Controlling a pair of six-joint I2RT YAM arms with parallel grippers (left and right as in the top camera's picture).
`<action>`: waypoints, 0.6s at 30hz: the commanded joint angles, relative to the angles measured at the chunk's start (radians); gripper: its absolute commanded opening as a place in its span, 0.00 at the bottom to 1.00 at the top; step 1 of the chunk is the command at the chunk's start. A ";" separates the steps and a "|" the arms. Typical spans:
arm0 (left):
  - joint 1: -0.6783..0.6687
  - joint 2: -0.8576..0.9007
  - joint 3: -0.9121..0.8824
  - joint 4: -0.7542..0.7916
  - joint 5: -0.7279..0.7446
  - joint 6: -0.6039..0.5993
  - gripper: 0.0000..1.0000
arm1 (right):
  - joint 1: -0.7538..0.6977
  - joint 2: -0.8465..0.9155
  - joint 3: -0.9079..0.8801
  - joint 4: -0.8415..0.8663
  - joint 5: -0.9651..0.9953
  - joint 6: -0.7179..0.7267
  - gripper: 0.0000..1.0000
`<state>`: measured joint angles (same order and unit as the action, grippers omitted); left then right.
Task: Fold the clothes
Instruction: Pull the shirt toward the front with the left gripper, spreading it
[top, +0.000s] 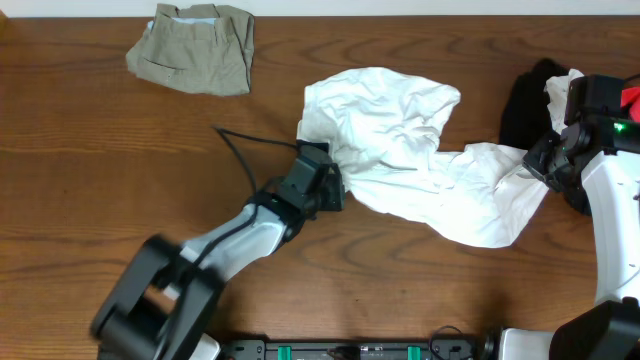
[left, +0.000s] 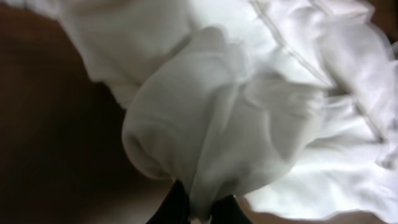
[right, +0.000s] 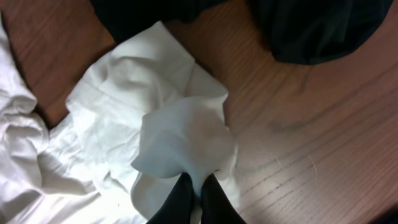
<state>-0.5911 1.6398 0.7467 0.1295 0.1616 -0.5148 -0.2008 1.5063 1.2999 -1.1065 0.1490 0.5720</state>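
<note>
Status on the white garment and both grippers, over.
Left gripper shut on white garment. Right gripper shut on its other end. Garment crumpled, not yet folded. Black garment beside right gripper; khaki piece apart.

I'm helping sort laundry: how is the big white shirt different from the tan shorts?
The white shirt is far bigger than the tan shorts. The shirt sprawls across the middle; the shorts sit bunched at the far left. The left gripper and right gripper each pinch the shirt; nothing touches the shorts. Both are rumpled cloth on the table.
</note>
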 joint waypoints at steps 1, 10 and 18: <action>0.001 -0.113 0.000 -0.091 0.006 0.024 0.07 | -0.007 0.005 0.000 -0.002 0.002 -0.013 0.04; 0.001 -0.385 0.000 -0.490 -0.147 -0.048 0.06 | 0.011 0.005 0.000 -0.030 0.002 -0.013 0.03; 0.001 -0.593 0.000 -0.792 -0.401 -0.108 0.15 | 0.058 0.005 0.000 -0.018 0.003 -0.012 0.04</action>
<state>-0.5907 1.0958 0.7437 -0.6182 -0.0841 -0.5892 -0.1631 1.5063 1.2984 -1.1316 0.1471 0.5713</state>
